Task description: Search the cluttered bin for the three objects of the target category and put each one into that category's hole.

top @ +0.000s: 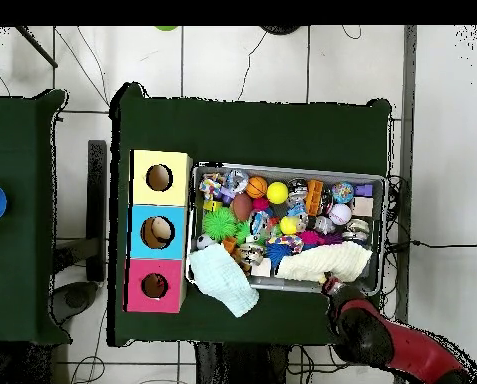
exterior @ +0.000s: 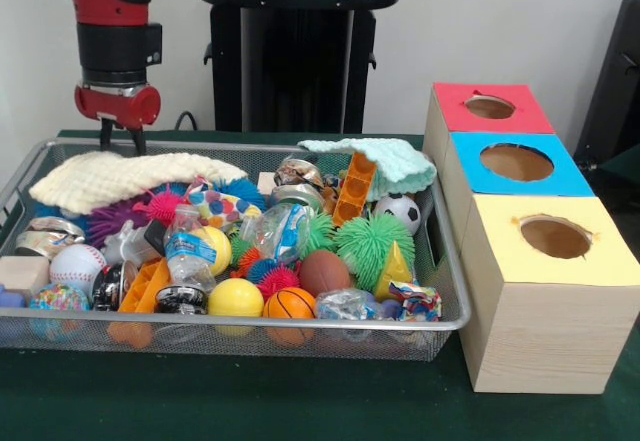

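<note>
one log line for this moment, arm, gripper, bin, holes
arm: over bin's far rim | gripper: empty, fingers open | bin: full of clutter | hole boxes: red, blue, yellow, beside bin

The front view is lit evenly and quite brightly, as if from above; no hard shadows are cast on the green table (exterior: 250, 401); only a soft, dark shade is seen under the wire bin (exterior: 250, 346) and beside the wooden box (exterior: 540, 291). Small glare spots are seen on the yellow ball (exterior: 236, 297) and on the crinkled plastic wrappers (exterior: 345, 304); the white wall (exterior: 500, 21) is rendered slightly grey; fine detail is a little soft everywhere. In the overhead view the floor tiles (top: 252, 55) are shown very bright, almost washed out; the green cloth is rendered dark; the small toys in the bin are not resolved clearly.
</note>
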Tool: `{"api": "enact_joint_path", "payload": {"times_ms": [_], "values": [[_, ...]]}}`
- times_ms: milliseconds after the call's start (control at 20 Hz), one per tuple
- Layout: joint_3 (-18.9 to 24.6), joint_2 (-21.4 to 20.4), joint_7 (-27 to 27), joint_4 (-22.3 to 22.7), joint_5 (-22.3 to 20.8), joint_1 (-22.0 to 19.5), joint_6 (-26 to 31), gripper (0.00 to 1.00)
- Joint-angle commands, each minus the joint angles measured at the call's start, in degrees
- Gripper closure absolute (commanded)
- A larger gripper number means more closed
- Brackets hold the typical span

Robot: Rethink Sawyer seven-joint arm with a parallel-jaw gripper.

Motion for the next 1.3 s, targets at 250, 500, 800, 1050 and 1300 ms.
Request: {"api": "enact_joint_path", "payload": {"times_ms": [250, 500, 800, 1050, 1300], "values": [[11.54, -0.29, 1.93, -4.17, -0.73, -3.76, 1.51, 0.0], [12.24, -4.19, 0.76, -1.72, 0.71, -3.78, 6.04, 0.0], [13.33, -9.65, 0.13, 1.27, 3.33, -3.53, 12.26, 0.0], [15.39, -9.32, -0.03, 1.0, 3.81, -4.6, 13.66, 0.0], [17.48, -9.4, 0.3, 1.17, 4.74, -5.3, 14.63, 0.0]]}}
